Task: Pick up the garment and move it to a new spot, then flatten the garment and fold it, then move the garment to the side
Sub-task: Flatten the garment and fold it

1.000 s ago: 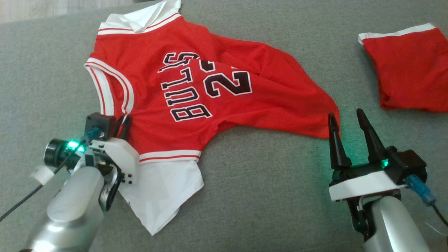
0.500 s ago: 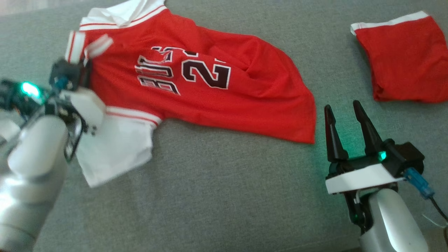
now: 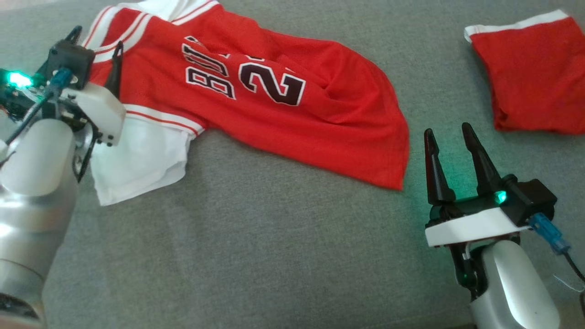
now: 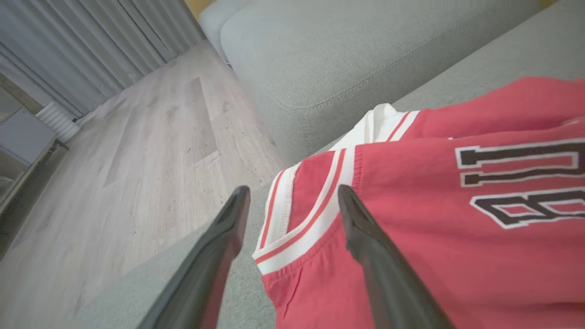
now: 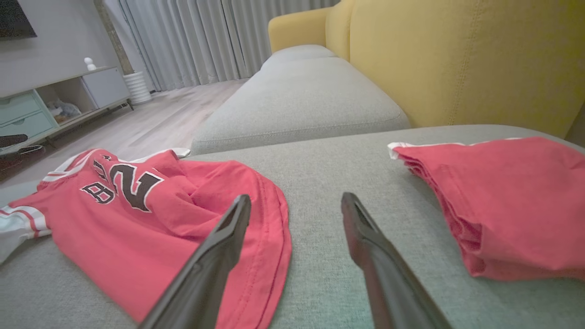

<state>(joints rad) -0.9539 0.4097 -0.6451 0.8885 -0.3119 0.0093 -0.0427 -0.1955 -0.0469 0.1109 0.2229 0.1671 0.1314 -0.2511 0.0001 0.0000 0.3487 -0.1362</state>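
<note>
The garment [image 3: 297,119] is a red jersey with white sleeves and dark lettering, lying crumpled on the grey sofa cushion [image 3: 274,237]. My left gripper [image 3: 97,39] stands open at the jersey's striped neckline. In the left wrist view the gripper [image 4: 293,192] has the white and red trim of the garment [image 4: 434,256] lying between its spread fingers, ungripped. My right gripper [image 3: 447,130] is open beside the hem's right corner, just off the cloth. In the right wrist view that gripper [image 5: 296,197] has the garment [image 5: 137,219] to its left.
A folded red piece with a white band [image 3: 530,77] lies at the far right, also seen as red cloth [image 5: 502,196]. The cushion's edge drops to a wooden floor [image 4: 137,160] by the left gripper. A yellow backrest [image 5: 457,59] rises behind.
The left gripper dragged the jersey's shoulder to the left and farther away, then opened and let it go. The right gripper stayed put and open.
</note>
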